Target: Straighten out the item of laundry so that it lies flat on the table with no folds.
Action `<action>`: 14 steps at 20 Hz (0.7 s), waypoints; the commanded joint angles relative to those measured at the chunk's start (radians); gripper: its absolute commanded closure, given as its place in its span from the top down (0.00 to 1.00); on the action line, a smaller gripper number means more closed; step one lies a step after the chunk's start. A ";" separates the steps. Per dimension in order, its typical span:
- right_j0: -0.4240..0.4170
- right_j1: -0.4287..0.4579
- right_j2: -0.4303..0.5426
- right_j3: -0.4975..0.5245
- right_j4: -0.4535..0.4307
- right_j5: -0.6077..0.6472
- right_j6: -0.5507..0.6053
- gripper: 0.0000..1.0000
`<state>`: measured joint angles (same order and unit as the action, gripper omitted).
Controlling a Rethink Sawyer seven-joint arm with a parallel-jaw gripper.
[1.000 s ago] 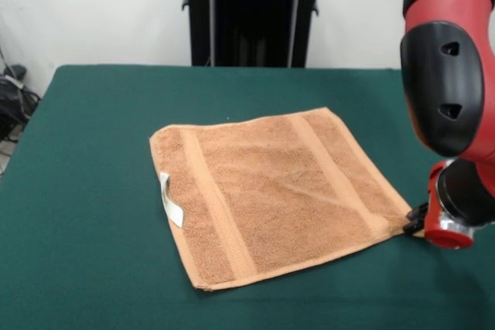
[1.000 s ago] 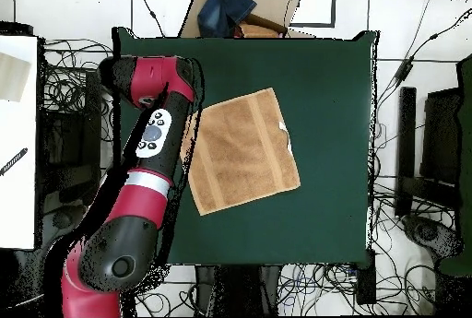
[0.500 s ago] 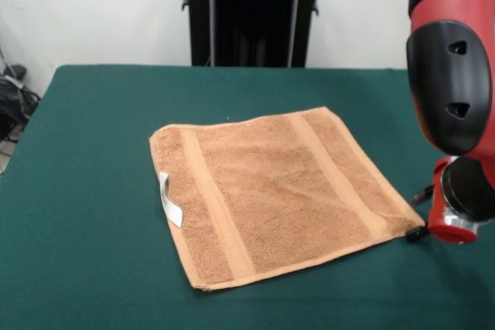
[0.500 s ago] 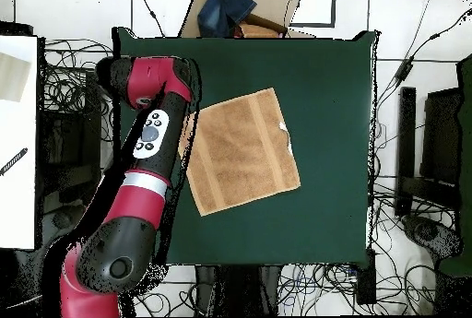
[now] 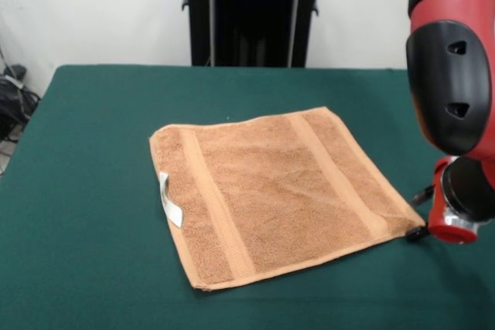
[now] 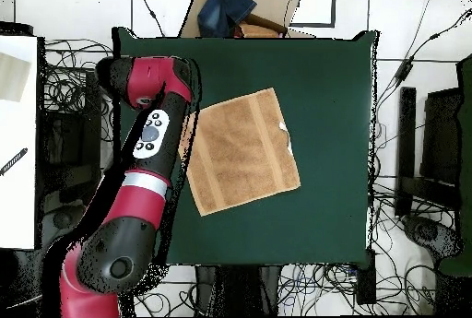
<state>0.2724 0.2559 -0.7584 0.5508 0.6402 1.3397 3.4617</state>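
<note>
Lying spread out on the green desk [image 5: 85, 152], the towel [image 5: 274, 191] looks almost fully flat, its two woven bands running straight and its white loop tag [image 5: 170, 200] on the edge away from the arm. The pincer [image 5: 415, 232] sits low at the towel's corner nearest the arm; it is released, not clenched on the cloth. To finish well, I would judge that any remaining pull should go outward along the diagonal, low and gentle, so the corner settles without curling or dragging the whole towel across the felt.
</note>
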 commanded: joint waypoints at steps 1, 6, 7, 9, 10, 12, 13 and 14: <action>0.014 -0.037 0.136 0.140 0.019 -0.102 0.134 1.00; -0.048 -0.175 0.100 0.148 -0.019 0.027 0.024 1.00; -0.060 -0.193 0.094 0.138 -0.026 0.056 0.002 1.00; -0.081 -0.219 0.084 0.115 -0.033 0.107 -0.025 1.00; -0.090 -0.223 0.081 0.099 -0.035 0.130 -0.031 1.00; -0.106 -0.239 0.067 0.075 -0.048 0.172 -0.047 1.00; -0.112 -0.249 0.064 0.071 -0.057 0.182 -0.054 1.00; -0.120 -0.261 0.063 0.073 -0.063 0.192 -0.066 1.00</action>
<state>0.2042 0.0911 -0.7470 0.5920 0.6277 1.4003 3.4617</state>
